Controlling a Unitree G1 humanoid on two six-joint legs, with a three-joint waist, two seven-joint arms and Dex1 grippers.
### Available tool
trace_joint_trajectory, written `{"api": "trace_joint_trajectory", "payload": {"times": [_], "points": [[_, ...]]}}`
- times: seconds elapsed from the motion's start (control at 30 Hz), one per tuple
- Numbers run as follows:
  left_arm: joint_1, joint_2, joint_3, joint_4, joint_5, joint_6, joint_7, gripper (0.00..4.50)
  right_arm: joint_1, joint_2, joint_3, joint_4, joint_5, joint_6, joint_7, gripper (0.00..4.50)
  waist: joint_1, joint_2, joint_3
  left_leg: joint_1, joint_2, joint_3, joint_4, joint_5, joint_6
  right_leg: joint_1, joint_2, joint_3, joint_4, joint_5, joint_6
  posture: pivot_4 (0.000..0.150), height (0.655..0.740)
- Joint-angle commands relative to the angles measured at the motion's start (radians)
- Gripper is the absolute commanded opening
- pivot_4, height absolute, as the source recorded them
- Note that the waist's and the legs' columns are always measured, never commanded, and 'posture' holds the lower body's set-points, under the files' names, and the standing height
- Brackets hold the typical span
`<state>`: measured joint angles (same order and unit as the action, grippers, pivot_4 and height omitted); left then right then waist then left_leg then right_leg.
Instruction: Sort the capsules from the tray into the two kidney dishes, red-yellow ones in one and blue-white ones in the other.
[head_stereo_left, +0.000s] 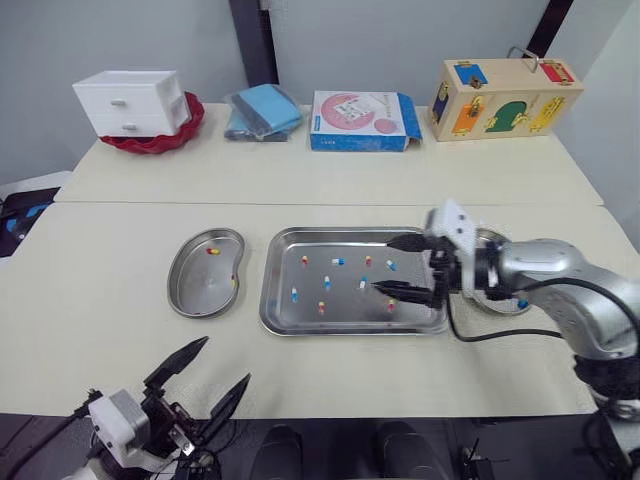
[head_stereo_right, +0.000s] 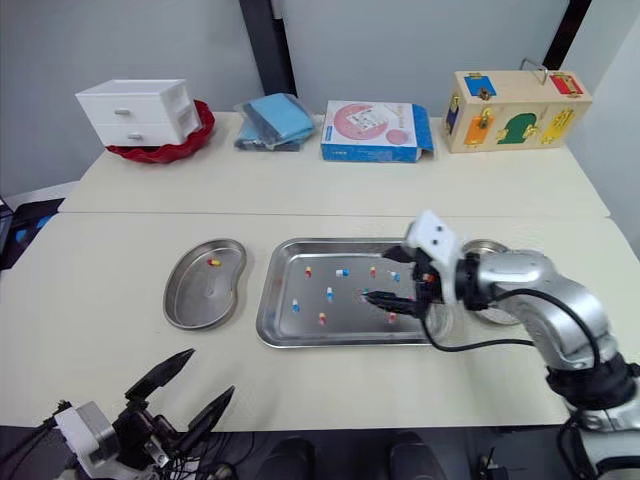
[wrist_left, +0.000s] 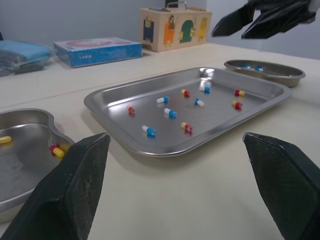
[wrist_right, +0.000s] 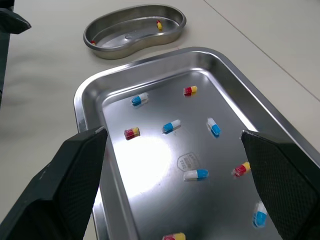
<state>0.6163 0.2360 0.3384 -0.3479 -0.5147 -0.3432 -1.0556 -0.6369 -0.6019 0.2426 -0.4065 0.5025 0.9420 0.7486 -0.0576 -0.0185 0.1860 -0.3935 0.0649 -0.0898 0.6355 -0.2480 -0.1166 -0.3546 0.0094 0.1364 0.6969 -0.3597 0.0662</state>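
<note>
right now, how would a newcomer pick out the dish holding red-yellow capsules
Find the big steel tray in the middle of the near table. The left kidney dish lies just off its left end, not touching it. It holds red-yellow capsules; the right kidney dish holds blue-white ones.

The tray (head_stereo_left: 268, 300) of capsules (head_stereo_left: 338, 261) sits between the left kidney dish (head_stereo_left: 200, 288) and right kidney dish (wrist_left: 280, 76)

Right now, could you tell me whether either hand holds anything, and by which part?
Nothing is held. The right hand hovers open and empty over the tray; the left hand is open and empty at the front edge of the table.
</note>
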Motion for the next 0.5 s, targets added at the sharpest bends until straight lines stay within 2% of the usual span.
{"api": "trace_joint_trajectory", "payload": {"times": [0.03, 0.2, 0.5], "points": [[0.015, 0.001, -0.023, -0.016, -0.015, -0.037, 0.011, 4.42, -0.077, 0.086, 0.07, 0.006, -0.028, 0.08, -0.076, 4.5, -0.002, 0.0, 0.0, 0.0, 0.0, 0.0, 0.0, 0.0, 0.0, 0.0, 0.0, 0.0, 0.0, 0.0, 0.0, 0.15, 0.74], [0.006, -0.026, -0.047, -0.007, -0.014, -0.096, 0.045, 4.42, -0.166, 0.246, 0.168, 0.093, -0.08, 0.13, -0.157, 4.5, -0.001, 0.0, 0.0, -0.004, 0.0, -0.003, 0.0, 0.0, 0.0, -0.003, 0.0, -0.003, 0.0, 0.0, 0.0, 0.15, 0.74], [0.018, -0.027, -0.078, -0.013, -0.008, -0.101, 0.111, 4.42, -0.213, 0.39, 0.317, 0.3, -0.221, 0.073, -0.196, 4.5, -0.003, 0.0, 0.0, -0.006, 0.0, -0.009, 0.001, 0.0, 0.0, -0.002, 0.0, -0.009, 0.0, 0.0, -0.001, 0.15, 0.74]]}}
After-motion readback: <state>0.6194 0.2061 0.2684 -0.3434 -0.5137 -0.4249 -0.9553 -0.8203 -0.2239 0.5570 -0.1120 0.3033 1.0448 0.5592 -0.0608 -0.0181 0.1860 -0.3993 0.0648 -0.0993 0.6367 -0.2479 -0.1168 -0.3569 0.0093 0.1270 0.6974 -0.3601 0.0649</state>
